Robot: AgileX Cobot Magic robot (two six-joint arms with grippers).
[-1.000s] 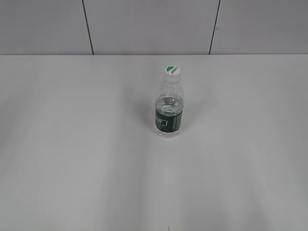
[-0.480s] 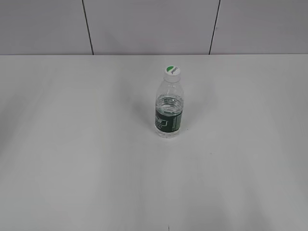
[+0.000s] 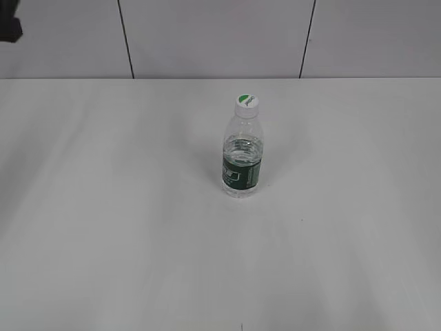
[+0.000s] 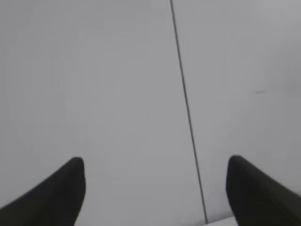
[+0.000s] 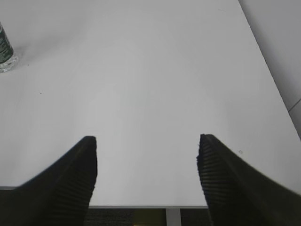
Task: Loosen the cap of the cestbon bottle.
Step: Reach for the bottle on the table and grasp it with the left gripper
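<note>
The cestbon bottle (image 3: 242, 162) stands upright near the middle of the white table, clear with a dark green label band. Its white cap (image 3: 246, 101) with a green patch sits on top. In the right wrist view only the bottle's lower part shows at the far left edge. My left gripper (image 4: 155, 162) is open and empty, facing a grey wall panel with a dark seam. A dark part of the left arm (image 3: 9, 21) shows at the exterior view's top left corner. My right gripper (image 5: 146, 141) is open and empty above the table's near edge, far from the bottle.
The white table (image 3: 138, 227) spreads around the bottle. A grey panelled wall (image 3: 213, 38) with dark seams rises behind it. The table's right edge (image 5: 270, 75) shows in the right wrist view.
A dark part of the left arm has come into the exterior view at the top left corner. The bottle has not moved.
</note>
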